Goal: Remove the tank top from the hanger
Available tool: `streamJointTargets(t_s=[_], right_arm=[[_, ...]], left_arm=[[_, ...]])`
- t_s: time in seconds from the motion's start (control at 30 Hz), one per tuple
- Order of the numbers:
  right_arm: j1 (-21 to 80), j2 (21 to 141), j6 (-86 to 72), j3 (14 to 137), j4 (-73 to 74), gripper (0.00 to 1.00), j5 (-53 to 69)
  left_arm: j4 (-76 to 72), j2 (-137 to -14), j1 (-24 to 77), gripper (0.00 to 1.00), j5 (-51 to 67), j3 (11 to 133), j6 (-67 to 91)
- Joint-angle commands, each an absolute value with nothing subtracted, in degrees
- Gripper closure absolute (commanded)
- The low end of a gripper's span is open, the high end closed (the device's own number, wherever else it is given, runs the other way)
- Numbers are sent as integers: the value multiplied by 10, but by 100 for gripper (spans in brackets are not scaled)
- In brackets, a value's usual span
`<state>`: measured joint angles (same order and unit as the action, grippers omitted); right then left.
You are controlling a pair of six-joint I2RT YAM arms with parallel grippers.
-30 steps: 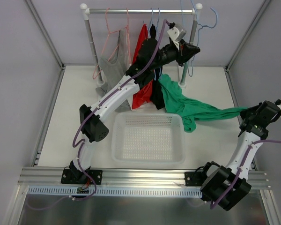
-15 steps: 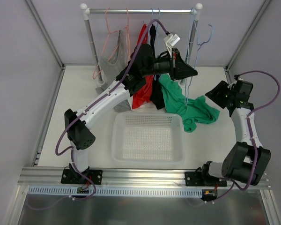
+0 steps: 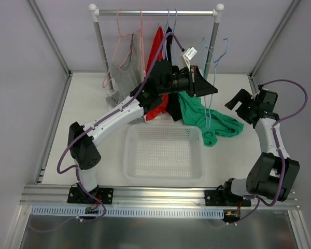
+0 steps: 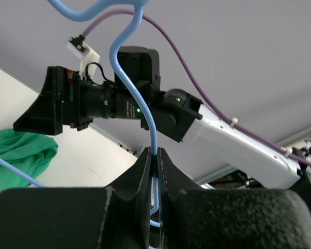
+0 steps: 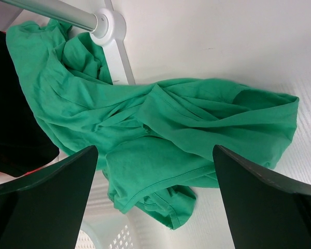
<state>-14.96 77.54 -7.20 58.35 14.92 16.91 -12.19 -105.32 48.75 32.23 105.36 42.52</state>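
The green tank top (image 3: 210, 120) lies crumpled on the table beside the rack's right post, and it fills the right wrist view (image 5: 171, 124). The light-blue hanger (image 3: 213, 67) is off the rod and bare along the wire that shows. Its lower end hangs over the fabric. My left gripper (image 3: 212, 90) is shut on the hanger's wire (image 4: 128, 67), pinched between the jaws (image 4: 155, 153). My right gripper (image 3: 237, 101) stands wide open just above the tank top's right end. Its fingers (image 5: 46, 192) hold nothing.
The rack's rod (image 3: 155, 12) carries pink hangers with a grey top (image 3: 125, 78), and blue hangers with a red top (image 3: 155, 52) and a black garment (image 3: 173, 106). A white basket (image 3: 163, 153) sits in front of the tank top. The rack's right post base (image 5: 111, 26) stands beside the fabric.
My right gripper opened and let go of the tank top, which had been stretched to the right and now lies bunched. The left gripper shifted the hanger slightly down and left.
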Motion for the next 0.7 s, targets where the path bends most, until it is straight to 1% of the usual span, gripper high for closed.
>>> streamJointTargets(t_s=[0.0,0.13,0.23,0.27,0.37,0.57,0.67], right_arm=[[-150,759,-62,583,149,1,156],[-150,742,-66,572,149,0,160],[-150,730,-67,563,149,0,168],[-150,723,-68,562,149,1,170],[-150,708,-66,554,149,1,171],[-148,703,-80,541,142,0,190],[-147,705,-76,540,142,1,193]], left_arm=[[-167,-1033,483,100,275,1064,465],[-169,-1054,454,100,243,1090,514],[-170,-1115,417,100,278,1177,569],[-169,-1152,410,100,296,1230,582],[-167,-1209,384,100,312,1305,627],[-165,-1270,352,100,325,1379,642],[-165,-1282,341,100,335,1392,649]])
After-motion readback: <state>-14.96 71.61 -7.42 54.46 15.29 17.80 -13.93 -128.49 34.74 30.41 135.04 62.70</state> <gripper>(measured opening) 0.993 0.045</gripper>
